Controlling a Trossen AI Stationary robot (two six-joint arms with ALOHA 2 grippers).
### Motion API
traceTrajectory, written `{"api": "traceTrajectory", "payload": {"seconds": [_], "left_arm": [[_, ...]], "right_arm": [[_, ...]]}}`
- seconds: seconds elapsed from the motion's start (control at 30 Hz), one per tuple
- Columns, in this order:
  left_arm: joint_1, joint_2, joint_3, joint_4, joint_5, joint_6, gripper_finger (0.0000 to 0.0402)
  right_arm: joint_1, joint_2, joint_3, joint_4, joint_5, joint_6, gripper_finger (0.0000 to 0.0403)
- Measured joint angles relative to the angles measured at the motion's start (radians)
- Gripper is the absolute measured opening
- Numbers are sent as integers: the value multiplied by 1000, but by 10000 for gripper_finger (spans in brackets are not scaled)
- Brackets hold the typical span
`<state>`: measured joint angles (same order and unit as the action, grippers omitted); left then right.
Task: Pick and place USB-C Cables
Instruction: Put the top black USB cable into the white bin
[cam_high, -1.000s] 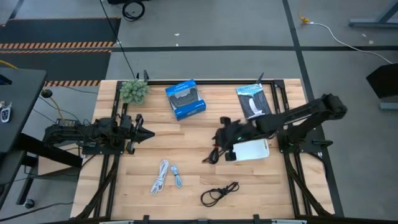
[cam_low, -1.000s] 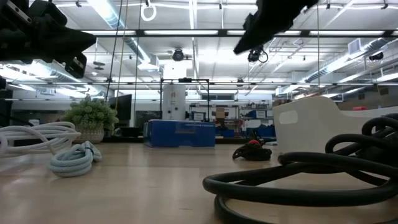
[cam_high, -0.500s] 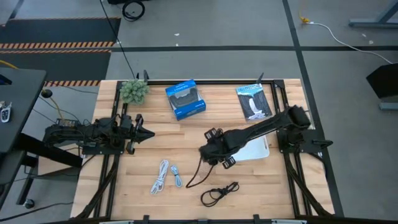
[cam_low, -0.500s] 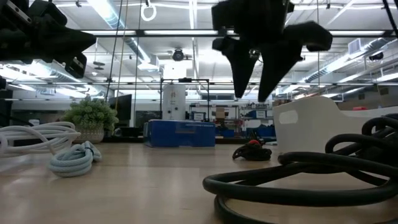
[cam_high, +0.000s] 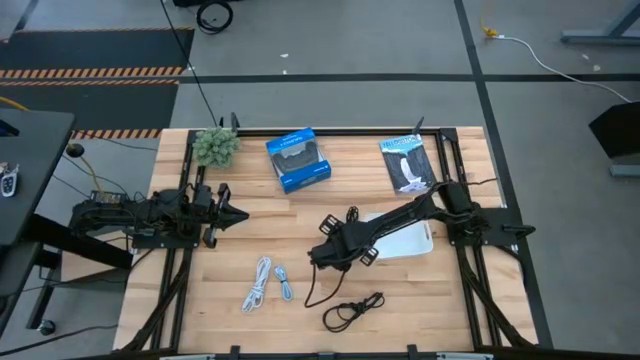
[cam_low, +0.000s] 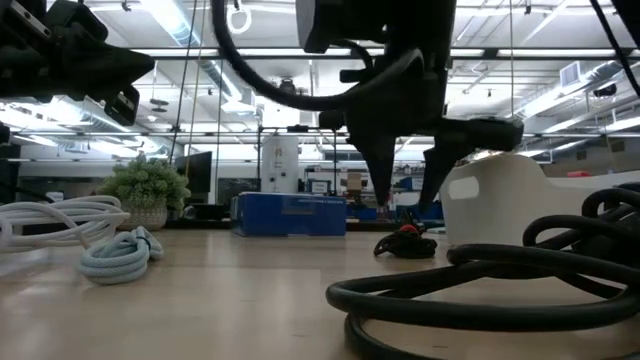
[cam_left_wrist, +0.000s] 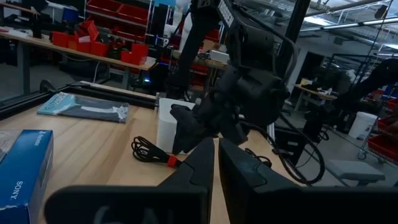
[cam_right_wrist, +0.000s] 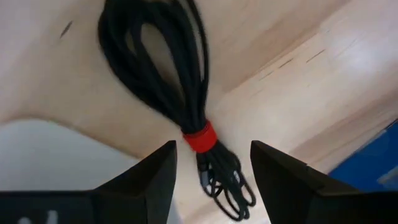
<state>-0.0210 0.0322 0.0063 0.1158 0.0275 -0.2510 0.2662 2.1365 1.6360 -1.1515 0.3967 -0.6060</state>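
Note:
The black USB-C cable bundle with a red band (cam_right_wrist: 199, 136) lies flat on the table beside the white bin (cam_high: 415, 243). It also shows in the low view (cam_low: 405, 242) and the left wrist view (cam_left_wrist: 151, 153). My right gripper (cam_high: 322, 256) is open and points down. It hovers just above this bundle (cam_low: 405, 205), with one finger on each side. In the high view the arm hides the bundle. A white cable (cam_high: 258, 283), a pale blue-grey cable (cam_high: 284, 283) and a second black cable (cam_high: 352, 311) lie near the near edge. My left gripper (cam_high: 243, 215) waits shut at the left.
A blue box (cam_high: 298, 158), a small plant (cam_high: 215, 146) and a dark packet (cam_high: 408, 162) stand along the far edge. A thin black cord (cam_high: 308, 290) trails from under the right gripper toward the near side. There is bare wood between the two arms.
My right gripper has moved mostly straight down beside the white bin. It has come down over the red-banded black bundle and stayed open. No cable has moved.

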Motion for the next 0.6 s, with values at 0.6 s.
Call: {"api": "traceTrajectory", "payload": {"seconds": [0.6], "left_arm": [[0, 0, 0, 3, 0, 0, 30]], "right_arm": [[-78, 16, -2, -137, 67, 12, 210]]}}
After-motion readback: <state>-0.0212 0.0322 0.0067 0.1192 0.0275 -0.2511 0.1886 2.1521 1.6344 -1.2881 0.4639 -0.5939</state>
